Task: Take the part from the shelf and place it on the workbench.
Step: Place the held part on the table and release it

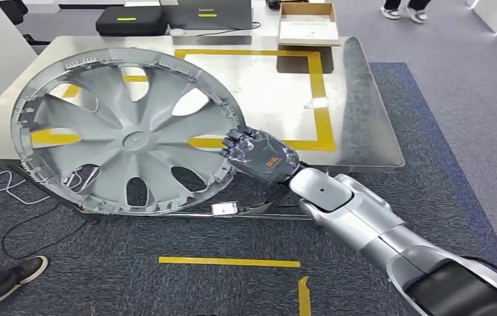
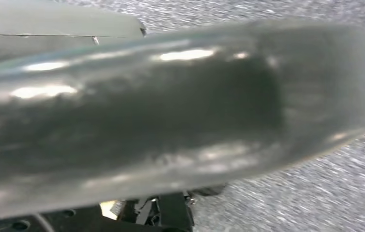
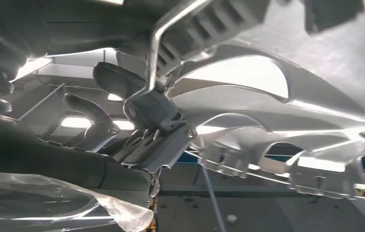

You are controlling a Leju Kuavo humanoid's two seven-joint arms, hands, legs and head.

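Note:
A large grey wheel cover (image 1: 133,138) with several spokes stands tilted over the near left edge of the steel workbench (image 1: 364,118). My right hand (image 1: 259,155) grips its right rim, the silver arm coming in from the lower right. In the right wrist view, dark fingers (image 3: 115,79) curl over the rim of the wheel cover (image 3: 277,121), beside its wire ring and clips. A blurred grey surface lies very close in the left wrist view. The cover's left side hides whatever is behind it.
A yellow tape rectangle (image 1: 318,85) marks the bench top. Black cases (image 1: 130,20) and a cardboard box (image 1: 308,23) sit at the far edge. A person's shoe (image 1: 22,273) is at the lower left, and cables (image 1: 8,184) lie on the carpet. Yellow floor tape (image 1: 229,262) runs below.

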